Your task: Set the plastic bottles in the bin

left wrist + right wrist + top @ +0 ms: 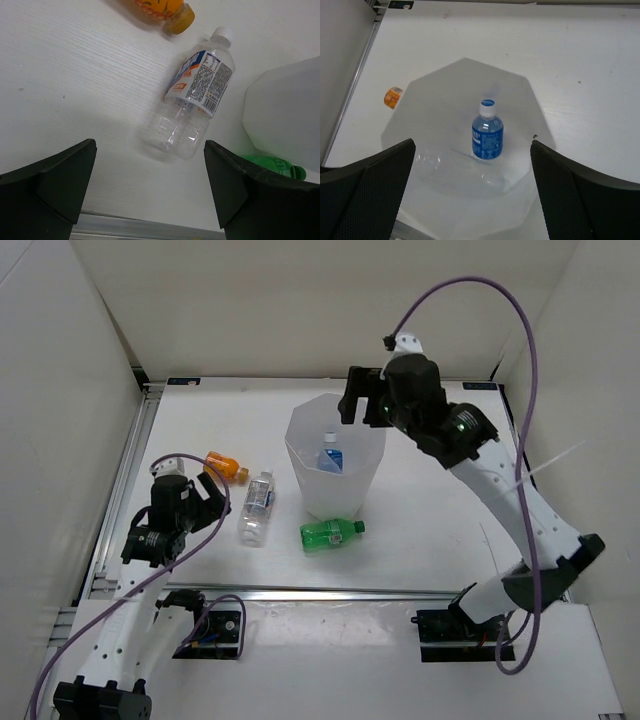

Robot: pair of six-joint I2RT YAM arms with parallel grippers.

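At the left edge, a metal rail (118,490) along the white table (450,530). Just right of it, left gripper (200,495) (149,147), low over the tabletop, jaws spread wide, gripping nothing. Beyond its fingers, orange bottle (226,466) (160,7) (393,97), flat on its side, cap end toward the bin. Right of the gripper and nearer, clear bottle (257,507) (192,100) with a pale printed label, also on its side, white cap pointing far, lying between gripper and bin.

Centre of the table: bin (345,502) (432,97), white, see-through, many flat sides, wider at the rim, upright. Just beside its near side, green bottle (331,532) (272,165), lying down, cap to the right. Inside the bin, blue-labelled bottle (331,455) (487,135) standing upright, white cap up; next to it a plain clear bottle (457,169), lying on the bin floor.

Above the bin's far rim, right gripper (358,405) (472,144), jaws wide apart, empty. Overhead to the right, a purple cable (505,300) in a high loop.
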